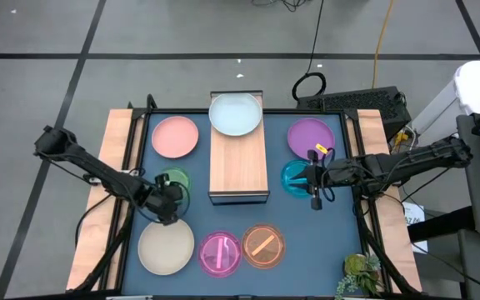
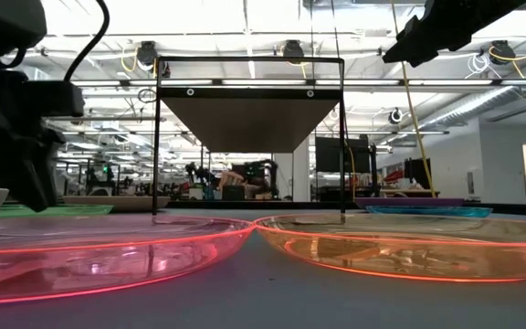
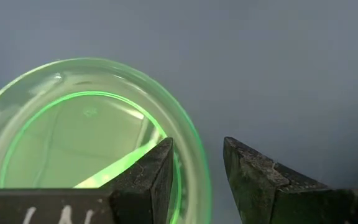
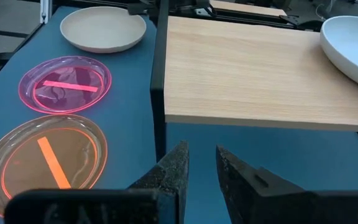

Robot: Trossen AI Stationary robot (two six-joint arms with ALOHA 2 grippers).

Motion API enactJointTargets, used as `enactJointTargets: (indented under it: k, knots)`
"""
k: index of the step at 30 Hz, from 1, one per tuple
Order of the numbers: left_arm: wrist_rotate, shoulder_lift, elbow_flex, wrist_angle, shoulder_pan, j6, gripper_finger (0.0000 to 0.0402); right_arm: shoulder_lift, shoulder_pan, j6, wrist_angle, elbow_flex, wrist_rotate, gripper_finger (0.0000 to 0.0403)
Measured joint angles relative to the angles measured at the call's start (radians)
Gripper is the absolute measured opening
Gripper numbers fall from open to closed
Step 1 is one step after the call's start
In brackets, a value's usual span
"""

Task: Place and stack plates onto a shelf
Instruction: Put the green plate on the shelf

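Observation:
The light-wood shelf stands mid-table with the pale blue-white plate on its far end. Flat on the table lie the salmon pink, purple, teal, green, cream, magenta and orange plates. My left gripper is low at the green plate's near edge, open, with its fingers on either side of the rim. My right gripper hangs raised and empty beside the teal plate, its fingers a narrow gap apart. My left gripper points down over the green plate's near rim, with one finger inside the plate and the other outside it. I cannot tell whether either finger touches the rim. The plate lies flat on the table.
Wooden side boards run along the table's left and right edges. A small plant sits at the near right corner. In the low view the shelf's dark metal legs stand behind the magenta and orange plates.

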Motion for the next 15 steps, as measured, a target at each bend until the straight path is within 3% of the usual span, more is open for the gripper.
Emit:
enactJointTargets:
  k: [10,15]
  knots:
    - [-0.011,0.048,0.0,0.001,-0.011,-0.013,0.0146,0.0,0.0,0.008,0.0,0.0,0.0,0.0066]
    - [-0.014,0.076,0.001,0.005,-0.025,-0.01,0.0117,0.0,0.0,0.008,-0.001,0.0,-0.002,0.0066]
